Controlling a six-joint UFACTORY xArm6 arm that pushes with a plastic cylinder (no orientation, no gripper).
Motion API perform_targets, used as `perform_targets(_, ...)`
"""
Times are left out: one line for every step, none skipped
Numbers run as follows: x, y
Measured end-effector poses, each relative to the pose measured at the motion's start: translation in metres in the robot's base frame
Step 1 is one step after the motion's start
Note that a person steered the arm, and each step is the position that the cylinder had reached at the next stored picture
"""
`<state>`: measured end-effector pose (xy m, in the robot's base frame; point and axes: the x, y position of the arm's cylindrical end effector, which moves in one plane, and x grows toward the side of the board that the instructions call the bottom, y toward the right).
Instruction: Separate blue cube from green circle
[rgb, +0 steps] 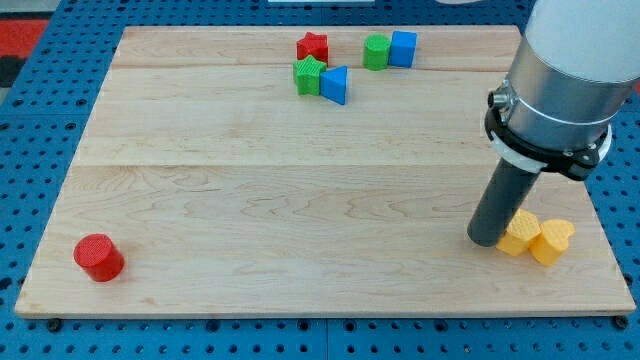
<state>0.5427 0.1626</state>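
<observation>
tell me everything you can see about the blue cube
The blue cube is a small, solid bright-blue block with flat faces and a matte, plastic-like look. It sits flat and upright on the wooden board near the view's top edge, right of centre. Its left side presses against, or very nearly against, the green circle. Nothing else touches it. My tip is far off toward the view's lower right, beside the two yellow blocks.

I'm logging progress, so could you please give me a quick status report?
My tip at view's lower right, beside yellow blocks. Blue cube touching green circle at view's top, not separated. Path between clear.
</observation>
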Motion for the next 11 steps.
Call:
perform_targets(-0.013, -0.009)
perform_targets(-0.066, -0.03)
perform_targets(-0.12, 0.003)
perform_targets(-0.192, 0.015)
perform_targets(-0.267, 0.022)
perform_targets(-0.324, 0.029)
perform_targets(-0.351, -0.011)
perform_targets(-0.35, -0.038)
perform_targets(-0.345, -0.042)
perform_targets(-0.33, -0.05)
perform_targets(-0.312, -0.061)
